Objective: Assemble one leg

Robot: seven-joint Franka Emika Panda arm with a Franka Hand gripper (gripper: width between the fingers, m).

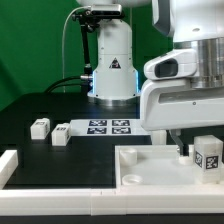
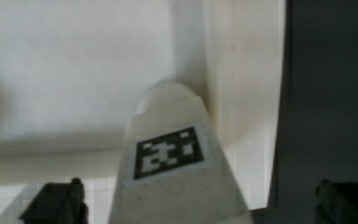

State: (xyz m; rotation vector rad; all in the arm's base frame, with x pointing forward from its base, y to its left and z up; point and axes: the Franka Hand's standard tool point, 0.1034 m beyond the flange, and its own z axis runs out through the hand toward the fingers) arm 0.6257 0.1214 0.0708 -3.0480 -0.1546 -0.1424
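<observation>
A leg, a stubby white block with a square tag, stands upright at the right end of the large white tray-like piece. My gripper hangs right over it, one dark finger showing beside the leg. In the wrist view the leg rises between the two fingertips, with a gap on each side, so the gripper is open and astride it. The tray-like piece lies beneath. Two more legs lie on the black table at the exterior view's left.
The marker board lies mid-table in front of the arm's base. A white L-shaped rail runs along the front left and front edge. The black table shows beside the tray-like piece.
</observation>
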